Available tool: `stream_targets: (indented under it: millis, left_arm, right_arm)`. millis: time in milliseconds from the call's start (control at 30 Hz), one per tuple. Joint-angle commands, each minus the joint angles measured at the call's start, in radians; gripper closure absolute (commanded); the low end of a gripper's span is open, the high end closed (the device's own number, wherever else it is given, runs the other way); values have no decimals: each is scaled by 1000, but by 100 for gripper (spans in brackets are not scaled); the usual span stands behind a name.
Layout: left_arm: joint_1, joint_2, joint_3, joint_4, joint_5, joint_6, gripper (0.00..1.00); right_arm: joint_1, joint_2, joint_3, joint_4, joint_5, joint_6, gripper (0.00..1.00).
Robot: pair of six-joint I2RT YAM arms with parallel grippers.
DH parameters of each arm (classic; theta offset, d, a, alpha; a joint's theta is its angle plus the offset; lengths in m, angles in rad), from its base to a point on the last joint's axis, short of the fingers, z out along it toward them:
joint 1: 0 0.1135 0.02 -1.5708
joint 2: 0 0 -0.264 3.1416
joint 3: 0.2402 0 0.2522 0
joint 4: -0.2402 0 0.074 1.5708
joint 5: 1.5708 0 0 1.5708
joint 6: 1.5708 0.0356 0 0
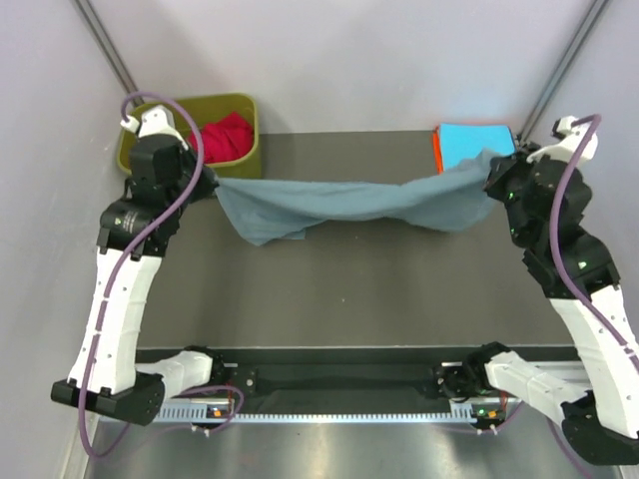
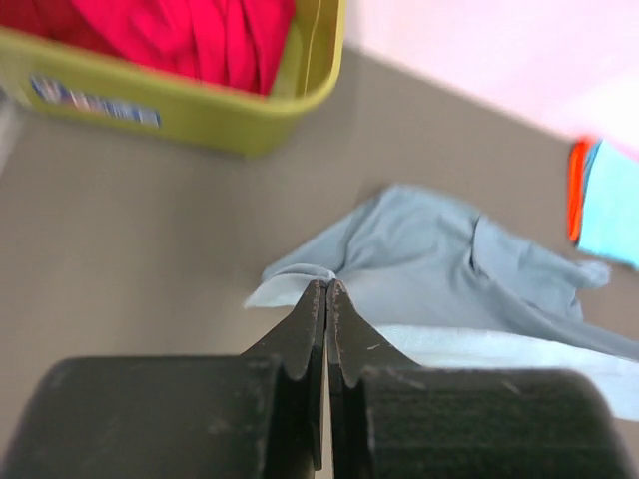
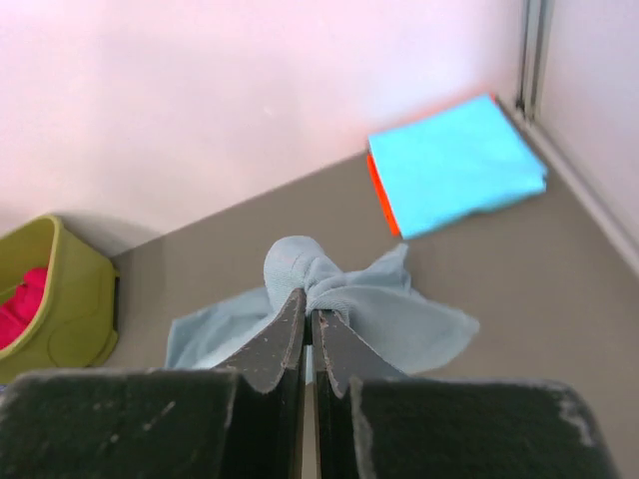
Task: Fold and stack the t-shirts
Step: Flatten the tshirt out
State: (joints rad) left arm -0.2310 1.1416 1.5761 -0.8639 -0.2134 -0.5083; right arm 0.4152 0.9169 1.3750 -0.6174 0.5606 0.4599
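While the grey-blue t-shirt (image 1: 349, 205) is held stretched across the far half of the table (image 1: 349, 299), from 9 o'clock to 3 o'clock, one end is pinched in the closed jaws of the left gripper (image 2: 326, 289) and the other in the closed jaws of the right gripper (image 3: 308, 304). A loose flap is seen drooping toward 6 o'clock near the left end. At 10 o'clock a red t-shirt (image 1: 225, 135) is heaped in the olive-green bin (image 1: 248, 108); at 2 o'clock a folded cyan t-shirt (image 1: 474, 140) is laid on an orange t-shirt (image 1: 436, 152).

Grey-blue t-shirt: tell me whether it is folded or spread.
Spread, not folded: the grey-blue t-shirt is stretched between the left gripper and right gripper, each shut on one end.
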Motion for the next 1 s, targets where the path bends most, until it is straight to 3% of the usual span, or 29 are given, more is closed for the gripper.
stream_targets:
  millis: [0, 167, 267, 367, 667, 867, 967]
  left_arm:
    - [1, 45, 142, -5, -69, 50, 100]
    - [1, 124, 373, 60, 25, 99, 100]
    - [1, 155, 479, 143, 266, 188, 100]
    - [1, 139, 547, 192, 382, 235, 100]
    - [1, -84, 532, 270, 375, 258, 100]
    - [-1, -157, 558, 282, 421, 214, 100]
    - [-1, -181, 493, 328, 431, 185, 100]
  right_arm:
    - [-22, 46, 128, 129, -45, -196, 100]
    - [-23, 109, 294, 271, -94, -314, 100]
    - [-21, 134, 433, 321, -105, -392, 100]
    - [-23, 126, 539, 366, -136, -452, 100]
    - [-23, -12, 659, 435, -252, -581, 100]
    - [-23, -49, 731, 389, -340, -529, 100]
    - [-23, -55, 711, 384, -355, -504, 100]
